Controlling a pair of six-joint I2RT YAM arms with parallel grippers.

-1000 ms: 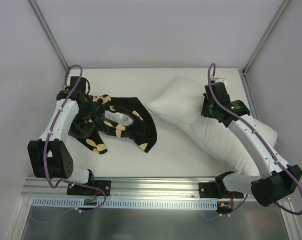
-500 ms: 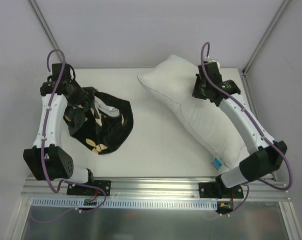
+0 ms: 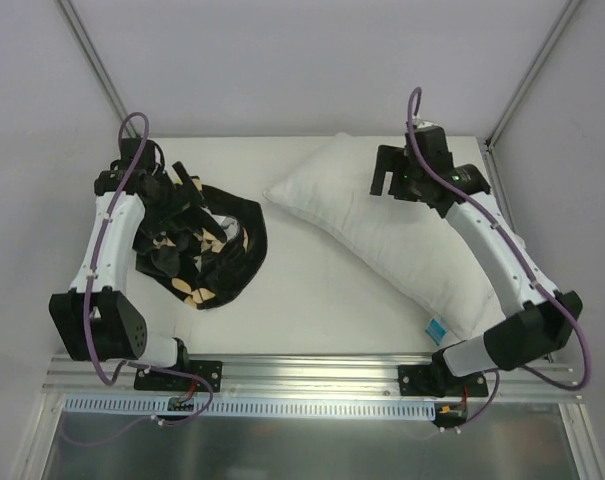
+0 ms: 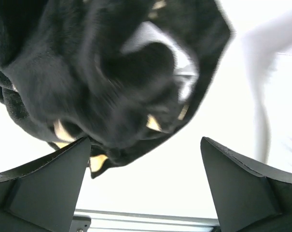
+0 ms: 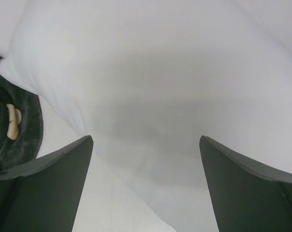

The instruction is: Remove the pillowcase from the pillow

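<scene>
Left claw [image 4: 145, 145] gapes wide just above the crumpled pillowcase [image 3: 207, 245], right claw [image 5: 146, 140] is wide over the bare pillow [image 3: 382, 235], and the case's opening is too blurry to read.

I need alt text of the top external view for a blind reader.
A bare white pillow lies on the right of the table; the black patterned pillowcase lies crumpled on the left, apart from it. The left arm and right arm reach over them.

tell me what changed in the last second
Left fingers opened, letting go of the black flower-printed fabric pillowcase, now heaped further left. Right fingers opened, releasing the plump white pillow, now lying flat. Pillowcase and pillow stay apart.
</scene>
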